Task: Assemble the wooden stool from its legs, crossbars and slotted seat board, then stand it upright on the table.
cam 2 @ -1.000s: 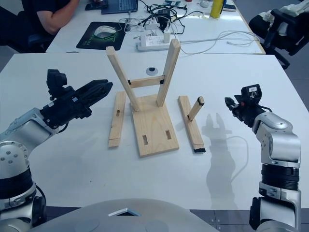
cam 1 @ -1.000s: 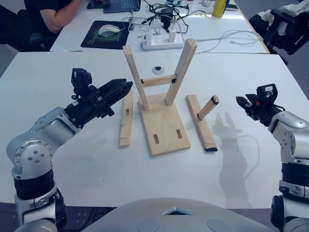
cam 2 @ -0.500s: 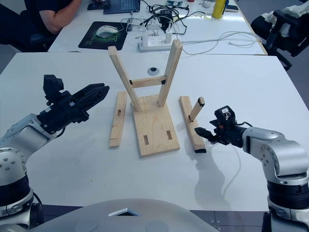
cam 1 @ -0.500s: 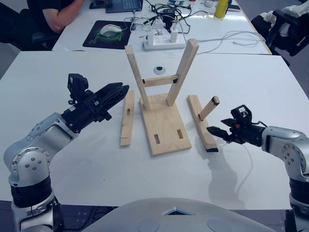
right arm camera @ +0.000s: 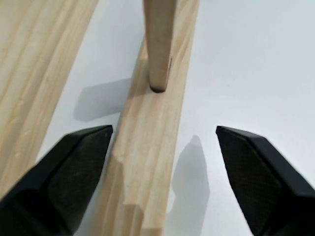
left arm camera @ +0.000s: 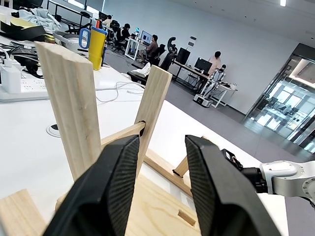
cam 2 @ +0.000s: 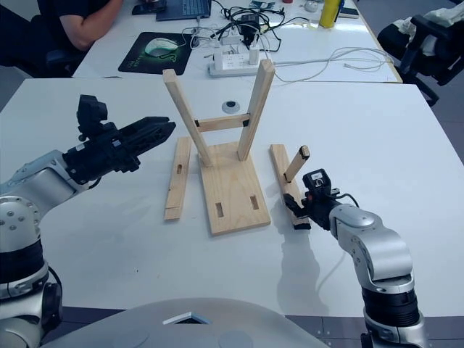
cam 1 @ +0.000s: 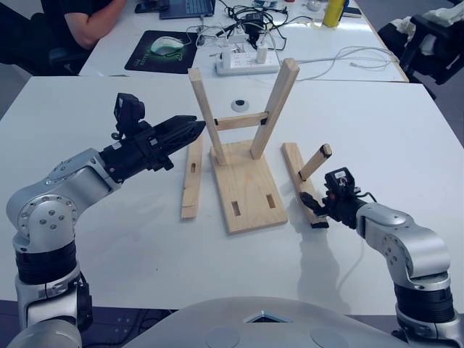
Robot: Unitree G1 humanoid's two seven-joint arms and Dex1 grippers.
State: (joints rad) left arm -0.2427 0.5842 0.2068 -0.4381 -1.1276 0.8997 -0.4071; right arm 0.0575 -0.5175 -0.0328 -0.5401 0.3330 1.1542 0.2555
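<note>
The slotted seat board [cam 1: 246, 187] lies flat mid-table. Two legs [cam 1: 206, 112] [cam 1: 274, 107] stand in it, joined by a crossbar [cam 1: 238, 121]. A loose leg [cam 1: 191, 176] lies flat left of the board. Another leg [cam 1: 299, 180] lies to its right, with a short crossbar [cam 1: 316, 160] sticking up from it. My left gripper [cam 1: 186, 133] is open, just left of the left standing leg [left arm camera: 71, 103]. My right gripper [cam 1: 310, 204] is open at the near end of the right lying leg [right arm camera: 147, 142], one finger on each side, apart from the wood.
A round grommet [cam 1: 238, 106] sits in the table behind the stool. Farther back are a power strip [cam 1: 245, 61] with cables, a mouse pad [cam 1: 161, 49] and a yellow bottle [cam 1: 332, 12]. White table [cam 1: 109, 246] spreads bare on both sides and in front.
My right arm swung in from the table's right side and down to the near end of the right lying leg. My left gripper stayed about where it was.
</note>
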